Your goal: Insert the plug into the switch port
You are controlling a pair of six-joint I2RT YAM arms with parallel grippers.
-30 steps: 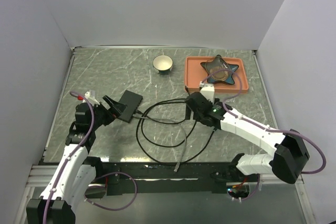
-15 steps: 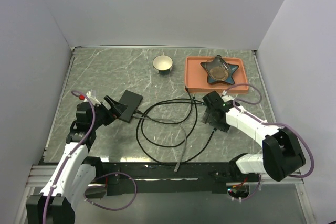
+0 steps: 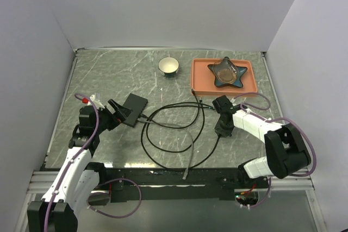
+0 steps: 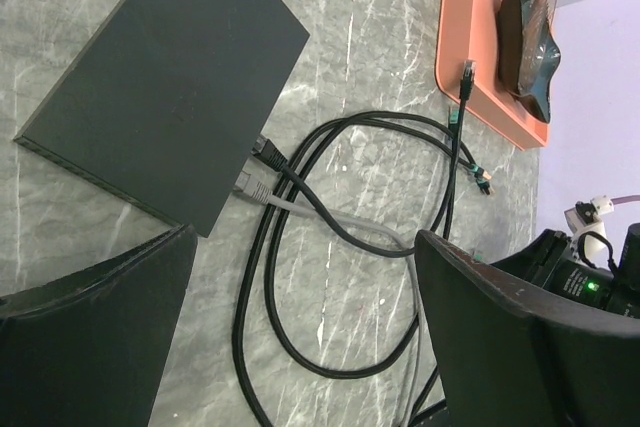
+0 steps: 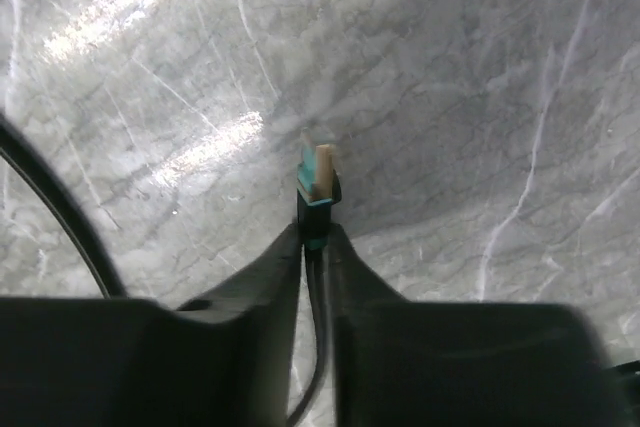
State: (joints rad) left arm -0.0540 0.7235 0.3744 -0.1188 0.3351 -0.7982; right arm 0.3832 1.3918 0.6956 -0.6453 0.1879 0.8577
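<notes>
Now grasp step: right hand (image 5: 316,239) pinches plug (image 5: 318,172), low over bench (image 3: 98,74), well apart from switch (image 3: 135,107). Left hand (image 3: 116,110) gapes beside switch. Next: carry plug across, align square to switch edge.

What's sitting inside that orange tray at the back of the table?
A dark star-shaped dish sits inside the orange tray, filling less than half of it, and its hollow looks brownish. The tray floor under the dish is covered, so anything beneath it cannot be seen.

Teal-booted plug (image 5: 318,183) pinched in right gripper (image 5: 316,235); flat black switch (image 3: 134,108) lies well apart, leftward
</notes>
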